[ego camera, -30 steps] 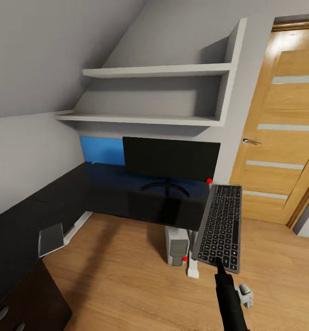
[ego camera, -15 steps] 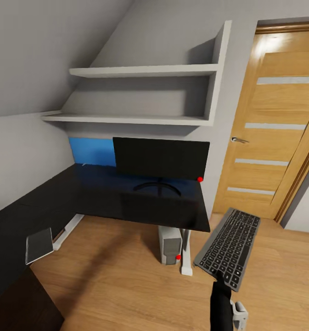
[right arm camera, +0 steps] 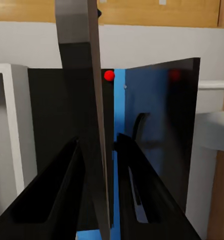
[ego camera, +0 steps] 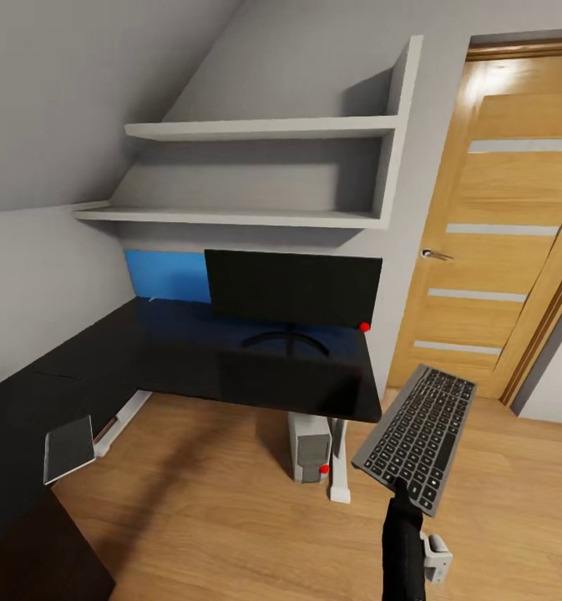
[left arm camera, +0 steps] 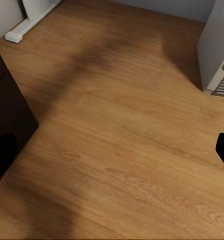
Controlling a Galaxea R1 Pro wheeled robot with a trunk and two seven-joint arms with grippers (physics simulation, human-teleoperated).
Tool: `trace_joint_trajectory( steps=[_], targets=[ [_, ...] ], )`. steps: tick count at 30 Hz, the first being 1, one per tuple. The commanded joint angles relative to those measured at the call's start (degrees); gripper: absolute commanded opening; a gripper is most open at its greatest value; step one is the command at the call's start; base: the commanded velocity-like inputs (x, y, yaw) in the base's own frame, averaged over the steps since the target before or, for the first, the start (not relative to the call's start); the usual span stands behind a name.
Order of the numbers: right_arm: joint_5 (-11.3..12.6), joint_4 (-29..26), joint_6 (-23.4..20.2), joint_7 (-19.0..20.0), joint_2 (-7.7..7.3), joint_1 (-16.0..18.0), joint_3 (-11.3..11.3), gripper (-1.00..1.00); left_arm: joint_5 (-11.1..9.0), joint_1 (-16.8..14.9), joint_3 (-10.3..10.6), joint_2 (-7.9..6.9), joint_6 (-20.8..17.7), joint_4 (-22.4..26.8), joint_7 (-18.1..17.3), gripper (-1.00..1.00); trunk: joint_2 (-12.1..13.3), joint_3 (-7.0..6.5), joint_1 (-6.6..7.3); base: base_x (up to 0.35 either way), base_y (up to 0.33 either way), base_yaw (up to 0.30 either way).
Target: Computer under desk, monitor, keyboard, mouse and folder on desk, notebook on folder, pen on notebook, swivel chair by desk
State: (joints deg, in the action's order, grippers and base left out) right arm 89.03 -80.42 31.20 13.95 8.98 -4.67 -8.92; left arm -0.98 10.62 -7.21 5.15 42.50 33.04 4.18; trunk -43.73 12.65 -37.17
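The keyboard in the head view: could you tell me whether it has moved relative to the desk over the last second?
Yes. The keyboard, clamped in the right gripper, previously overlapped the right end of the desk; now it hangs clear of that edge, lower and farther right, over the floor.

We are in a home bedroom set up as a study: a sloped ceiling point(ego camera: 105, 75) at upper left, white wall shelves point(ego camera: 255, 129), a black desk point(ego camera: 230, 363) with a monitor point(ego camera: 293, 288), wood flooring point(ego camera: 230, 517), and a wooden door point(ego camera: 502, 234) at right.
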Motion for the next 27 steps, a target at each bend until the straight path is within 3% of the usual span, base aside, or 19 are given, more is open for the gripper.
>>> trace_joint_trajectory(
  steps=[1, 17, 27],
  targets=[
    [0.6, 0.5, 0.1, 0.6, -0.01, 0.0, -0.1, -1.00, -0.1, 0.0, -0.1, 0.07, 0.0, 0.1, 0.0, 1.00, 0.0, 0.05, -0.03, 0.241, 0.000, 0.000],
    [0.5, 4.4, 0.1, 0.6, -0.19, 0.1, 0.6, -1.00, 0.0, 0.0, 0.0, 0.04, -0.3, 0.2, 0.0, 1.00, 0.0, 0.05, -0.03, 0.317, 0.010, 0.000],
    [0.5, 4.5, 0.1, 0.6, -0.19, 0.1, 0.6, -1.00, -0.1, 0.0, -0.1, -0.05, -0.3, 0.2, 0.0, 1.00, 0.0, 0.05, -0.03, 0.233, 0.217, 0.000]
  ],
)
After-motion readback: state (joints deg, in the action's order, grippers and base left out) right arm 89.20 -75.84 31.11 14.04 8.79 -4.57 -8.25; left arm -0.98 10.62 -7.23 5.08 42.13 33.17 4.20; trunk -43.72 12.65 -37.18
